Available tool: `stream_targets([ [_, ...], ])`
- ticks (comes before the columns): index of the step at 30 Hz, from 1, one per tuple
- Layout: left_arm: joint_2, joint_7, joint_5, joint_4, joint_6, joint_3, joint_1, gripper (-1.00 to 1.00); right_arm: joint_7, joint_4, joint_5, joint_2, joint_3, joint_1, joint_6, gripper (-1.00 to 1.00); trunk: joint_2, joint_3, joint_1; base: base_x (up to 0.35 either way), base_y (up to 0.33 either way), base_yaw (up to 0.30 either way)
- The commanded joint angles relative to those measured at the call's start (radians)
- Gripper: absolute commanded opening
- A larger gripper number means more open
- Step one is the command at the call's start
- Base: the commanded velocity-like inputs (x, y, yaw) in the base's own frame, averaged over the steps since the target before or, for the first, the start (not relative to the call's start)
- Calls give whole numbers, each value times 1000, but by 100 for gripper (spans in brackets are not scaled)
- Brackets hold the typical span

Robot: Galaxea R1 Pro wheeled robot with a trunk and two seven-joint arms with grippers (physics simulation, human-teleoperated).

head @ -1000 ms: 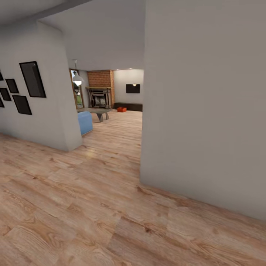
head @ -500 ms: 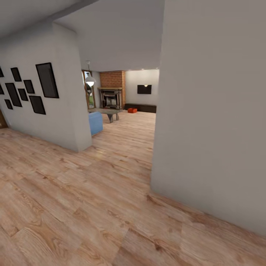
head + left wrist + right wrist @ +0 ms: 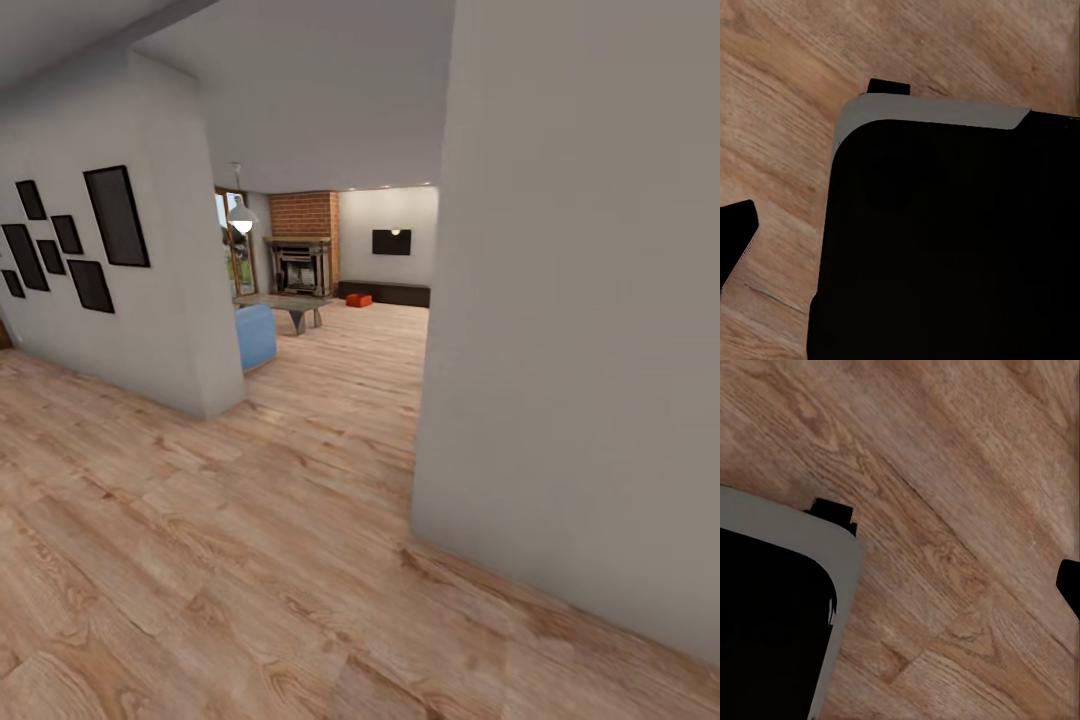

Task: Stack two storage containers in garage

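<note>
- Currently in a hallway on light wood plank floor [image 3: 250, 540]; pale grey wall [image 3: 590, 350] takes up the right side of the head view, with its corner close to the camera.
- Left-hand wall [image 3: 170, 300] carries a cluster of black picture frames [image 3: 70, 240].
- Between the two walls an opening leads into the living room [image 3: 340, 290]: brick column [image 3: 305, 215] with a dark fireplace [image 3: 298, 268] in front, black TV [image 3: 391, 241] on the far wall, long dark cabinet [image 3: 385, 293] below it.
- Blue sofa [image 3: 256, 335] edge sticks out past the left wall corner; low grey table [image 3: 285, 303] beyond it, white pendant lamp [image 3: 241, 215] above.
- Storage containers [image 3: 359, 300]: small red-orange shape on the floor far away, just in front of the dark cabinet; too small to tell whether it is one bin or two.
- Left wrist view: black robot body [image 3: 945, 240] with a grey edge over the wood planks; whether the left gripper's fingers are apart or together, cannot tell.
- Right wrist view: same black, grey-edged body [image 3: 772, 615] over the planks; right gripper's finger state also can't be made out.
</note>
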Motion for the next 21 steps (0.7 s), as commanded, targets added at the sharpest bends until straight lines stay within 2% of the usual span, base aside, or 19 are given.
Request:
stream_targets([
  [1, 0, 1, 7, 0, -1, 1, 0, 100, -1, 3, -7, 1, 8, -1, -5, 100, 0, -1, 1, 323, 0, 0],
  [6, 0, 1, 7, 0, -1, 1, 0, 100, -1, 3, -7, 1, 8, -1, -7, 100, 0, -1, 1, 323, 0, 125],
  [21, 0, 1, 7, 0, -1, 1, 0, 100, -1, 3, -7, 1, 8, -1, -7, 100, 0, -1, 1, 323, 0, 267],
])
